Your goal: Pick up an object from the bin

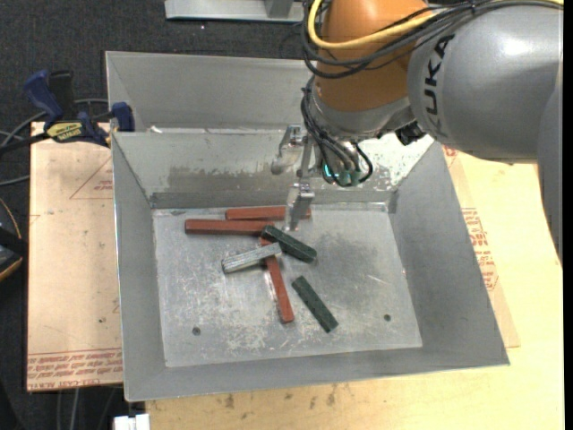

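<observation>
Grey metal bin (376, 280), floor scuffed. Claw (302, 210), state indeterminable, hangs just above a dark green bar (289, 245) mid-bin, at a grey bar's right end. We judge it light, rigid, smooth; grasp across its narrow width.

grey bar (251, 260): flat, slightly slanted | dark green bar (289, 245): diagonal, at grey bar's right end, apparently touching | red bar (281, 296): runs down from grey bar's right end | second dark green bar (314, 304): diagonal, lower right of grey bar, apart | long red-brown bar (219, 227): level, just above grey bar | shorter red-brown bar (255, 213): level, farther above
</observation>
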`<action>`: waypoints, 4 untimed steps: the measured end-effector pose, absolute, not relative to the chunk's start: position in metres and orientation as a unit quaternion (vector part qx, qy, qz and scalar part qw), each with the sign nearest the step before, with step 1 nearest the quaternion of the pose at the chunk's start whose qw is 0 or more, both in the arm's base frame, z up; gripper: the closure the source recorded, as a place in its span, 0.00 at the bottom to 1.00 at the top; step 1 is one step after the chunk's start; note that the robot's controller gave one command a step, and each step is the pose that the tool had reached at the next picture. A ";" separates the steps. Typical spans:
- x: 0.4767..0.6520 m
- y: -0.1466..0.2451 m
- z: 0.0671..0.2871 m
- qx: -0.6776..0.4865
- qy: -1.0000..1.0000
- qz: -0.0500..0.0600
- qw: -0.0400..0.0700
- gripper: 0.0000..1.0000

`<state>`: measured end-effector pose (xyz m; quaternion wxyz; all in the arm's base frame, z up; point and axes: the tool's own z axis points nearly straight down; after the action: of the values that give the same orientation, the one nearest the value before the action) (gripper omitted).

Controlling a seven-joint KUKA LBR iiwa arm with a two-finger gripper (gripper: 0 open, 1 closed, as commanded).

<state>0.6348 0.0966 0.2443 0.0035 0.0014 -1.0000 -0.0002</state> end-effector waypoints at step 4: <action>0.598 0.082 0.095 0.069 -0.998 0.000 -0.008 1.00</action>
<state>0.5980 0.0817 0.0947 -0.0075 0.0690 -0.9976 -0.0002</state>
